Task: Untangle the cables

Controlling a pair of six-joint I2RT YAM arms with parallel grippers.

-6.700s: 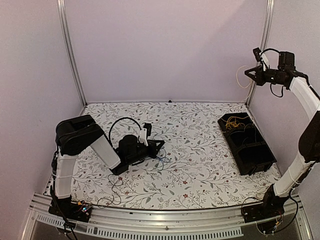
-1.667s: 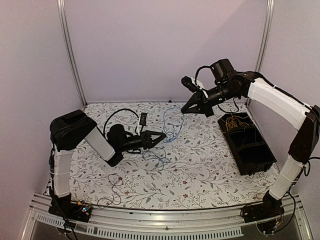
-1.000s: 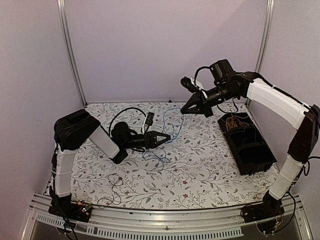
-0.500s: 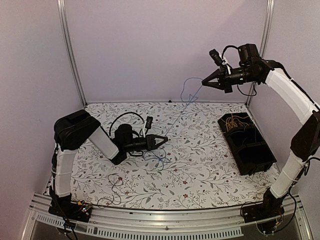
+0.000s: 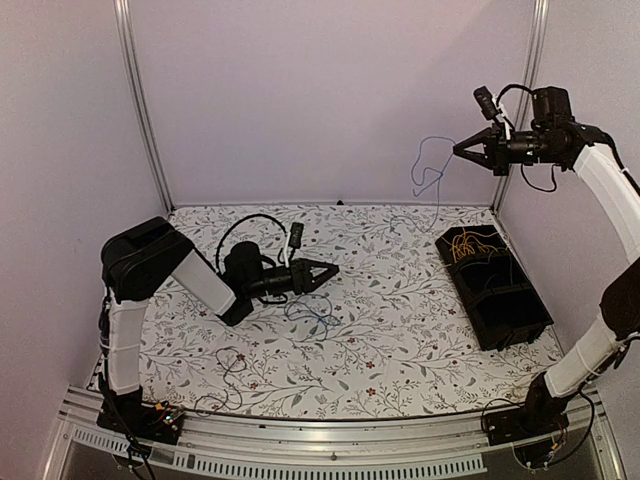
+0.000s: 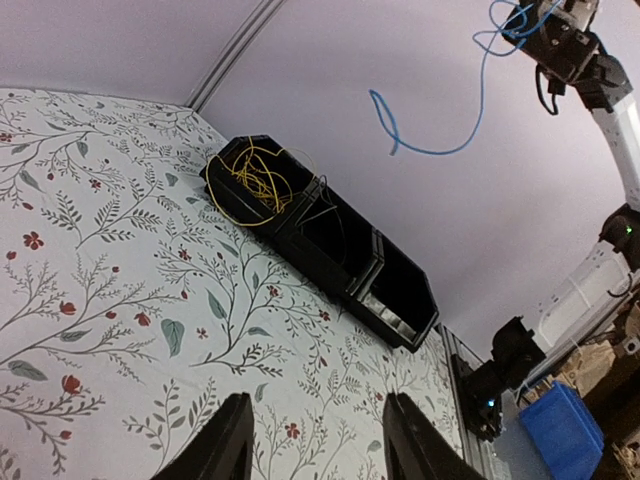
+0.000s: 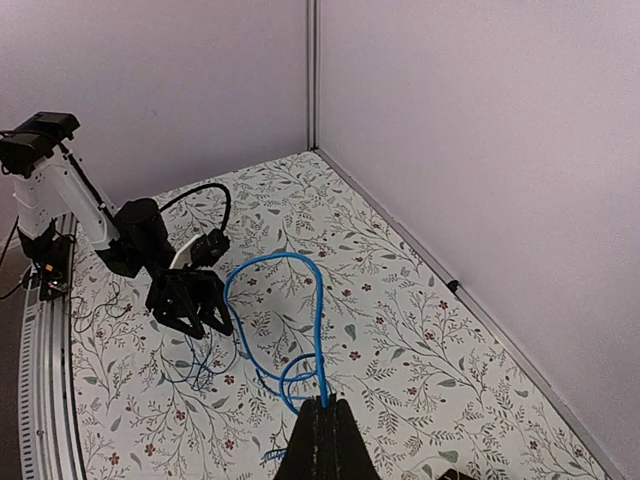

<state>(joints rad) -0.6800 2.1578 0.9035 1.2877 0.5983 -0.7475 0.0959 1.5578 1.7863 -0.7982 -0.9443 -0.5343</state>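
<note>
**Blue cable lifted high; loose tangle lies by the left hand**

The flowered desk (image 5: 400, 340) fills the floor of the cell. The right arm (image 5: 615, 190) is raised high at the far right. The left arm (image 5: 180, 275) lies low over the desk on the left.

A black bin (image 5: 520, 310) with several compartments sits on the right of the desk. Its far compartment holds the yellow cables (image 5: 466, 245) in a loose bundle.

The small tangle (image 5: 310, 315) of blue and dark wire lies on the desk just beside and in front of the left hand (image 5: 330, 268). That hand's fingers stand apart with nothing between them.

The right hand (image 7: 322, 410) has its fingers pressed together on one end of the blue cable (image 7: 319, 340). The cable hangs in big slack loops, well above the desk. In the left wrist view its free end curls in the air, apparently clear of the other wires.

These wires look very light and limp, with some springiness that holds their curl. They will probably sag, swing and snag on each other rather than slide apart. The thin, smooth jacket could slip through a weak pinch. A grip near an end or on an exposed outer loop seems safest, with the other hand pinning the rest. A grip in the dense middle would likely tighten knots.
</note>
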